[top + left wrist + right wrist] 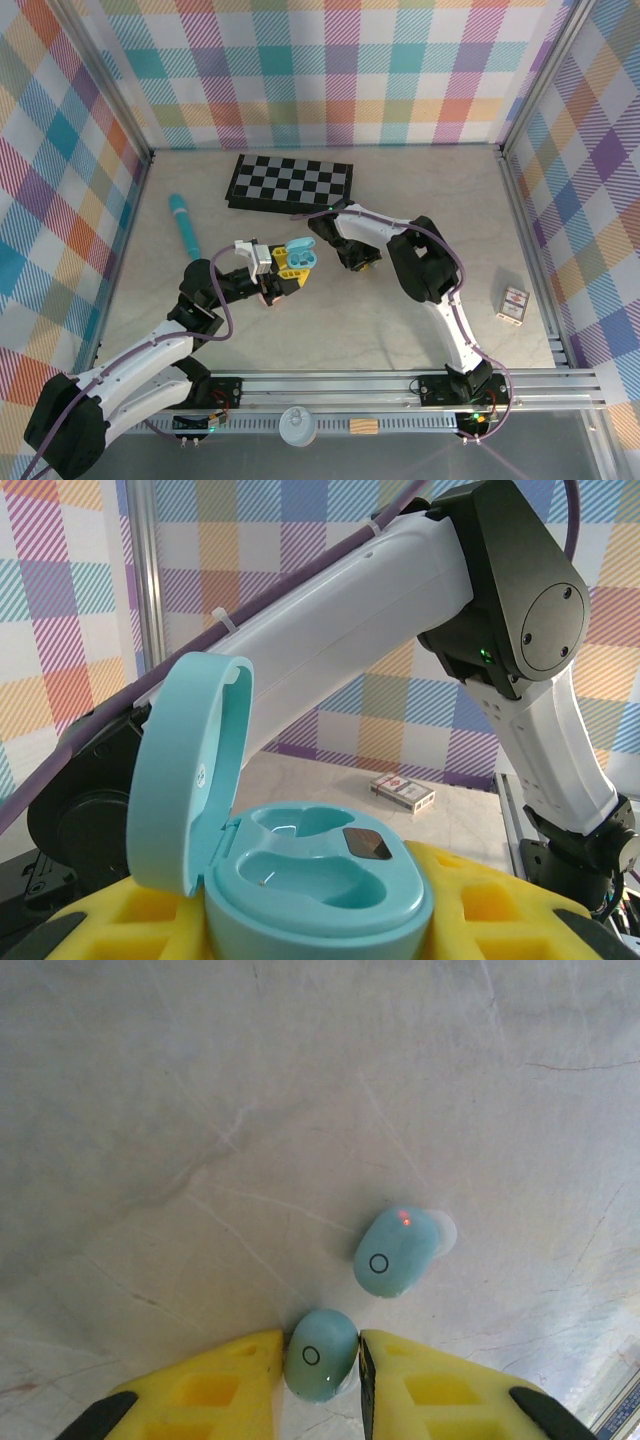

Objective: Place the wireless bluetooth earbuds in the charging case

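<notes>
- Pale marbled tabletop (200, 1110) carries both earbuds, just to the right of the charging case (298, 256) in the overhead view.
- First earbud (320, 1353), light blue, sits on the table between the yellow fingers (220, 1385) of the right gripper (322, 1365), which pinches it on both sides.
- Second earbud (397, 1250), light blue with a red lamp lit and a white tip, lies loose close beside the first, untouched.
- Lift straight up so the second earbud is not knocked. The small smooth shell is likely to slip if the pinch is off-centre.
- The case is open, lid (190, 770) upright and both wells (300, 875) empty. The left gripper (320, 935) clamps it and appears to hold it raised off the table.
- Carry the first earbud over the matching well, turn it tip side down, lower it until seated, then release.
- Chessboard (290, 182) beyond the case, teal stick (184, 226) to its left and card box (514, 304) well to its right lie outside the likely path.
</notes>
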You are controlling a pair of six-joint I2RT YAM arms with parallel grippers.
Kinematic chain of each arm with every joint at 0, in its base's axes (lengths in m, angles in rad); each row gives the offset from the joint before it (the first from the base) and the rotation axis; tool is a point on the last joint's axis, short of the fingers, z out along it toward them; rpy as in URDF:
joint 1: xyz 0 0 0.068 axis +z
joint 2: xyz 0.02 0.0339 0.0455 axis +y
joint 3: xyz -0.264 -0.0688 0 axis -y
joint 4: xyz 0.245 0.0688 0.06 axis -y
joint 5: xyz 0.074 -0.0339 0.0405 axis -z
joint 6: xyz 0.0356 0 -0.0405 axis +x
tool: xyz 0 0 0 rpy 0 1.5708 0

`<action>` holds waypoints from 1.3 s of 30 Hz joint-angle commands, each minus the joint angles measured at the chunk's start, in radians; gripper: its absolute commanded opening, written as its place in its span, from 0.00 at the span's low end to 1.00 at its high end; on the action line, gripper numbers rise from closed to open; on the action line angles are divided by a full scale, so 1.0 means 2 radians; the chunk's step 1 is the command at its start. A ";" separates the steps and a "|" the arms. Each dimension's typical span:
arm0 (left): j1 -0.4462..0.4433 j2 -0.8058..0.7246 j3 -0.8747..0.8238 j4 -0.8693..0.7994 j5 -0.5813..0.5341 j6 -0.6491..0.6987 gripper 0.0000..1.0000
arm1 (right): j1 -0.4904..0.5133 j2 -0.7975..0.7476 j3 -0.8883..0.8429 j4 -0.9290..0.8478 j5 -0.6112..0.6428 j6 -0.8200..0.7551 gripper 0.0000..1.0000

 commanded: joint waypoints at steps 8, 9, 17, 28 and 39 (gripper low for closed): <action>0.003 -0.009 -0.002 0.002 0.000 0.006 0.32 | -0.002 0.006 0.011 -0.011 0.016 -0.009 0.22; 0.003 -0.008 -0.002 0.002 0.000 0.005 0.32 | -0.002 0.003 0.010 -0.010 0.015 -0.009 0.22; 0.003 -0.008 -0.001 0.002 0.000 0.006 0.32 | -0.006 -0.049 -0.019 0.037 -0.046 -0.014 0.21; 0.003 0.002 0.005 -0.002 0.002 0.011 0.31 | -0.031 -0.123 -0.086 0.109 -0.166 0.007 0.21; 0.003 0.030 0.011 0.024 -0.002 0.010 0.31 | -0.082 -0.201 -0.163 0.181 -0.272 0.044 0.21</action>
